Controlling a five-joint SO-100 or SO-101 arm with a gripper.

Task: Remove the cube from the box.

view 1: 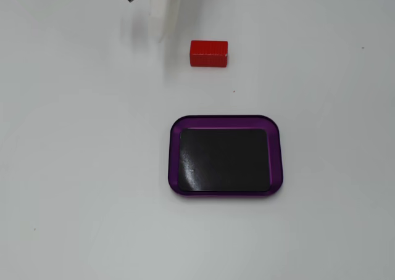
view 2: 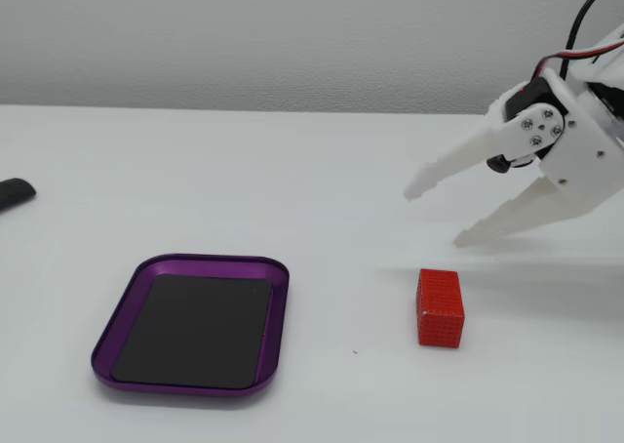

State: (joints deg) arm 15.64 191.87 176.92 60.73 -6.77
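Two things matter on this white table (view 1: 74, 169), and they sit well apart: the cube (view 1: 209, 53) lies on the bare surface, clear of the box (view 1: 174, 153), whose black floor is empty in both fixed views. So, judging from how things lie, the job reads as done, with the red block out and resting flat on its long side, nothing touching it.

Look at the gripper (view 2: 431, 213) in the side-on fixed view: its white fingers are spread wide with nothing between them, tips pointing leftward and slightly down, hanging above and a little beyond the cube (view 2: 440, 308) without contact. That spread makes sense for a hand that has no load to keep; a wide gap also means it clears the block without knocking it.

From the top-down fixed view only one pale finger (view 1: 162, 18) shows, blurred at the upper edge, just to the left of the cube, so the arm is off to one side, not over it.

Over at the left edge of the side-on view, a small dark object (view 2: 14, 192) pokes in; what it is I cannot tell. The box (view 2: 107, 343) sits square and undisturbed, with an open stretch of table between it and the block.
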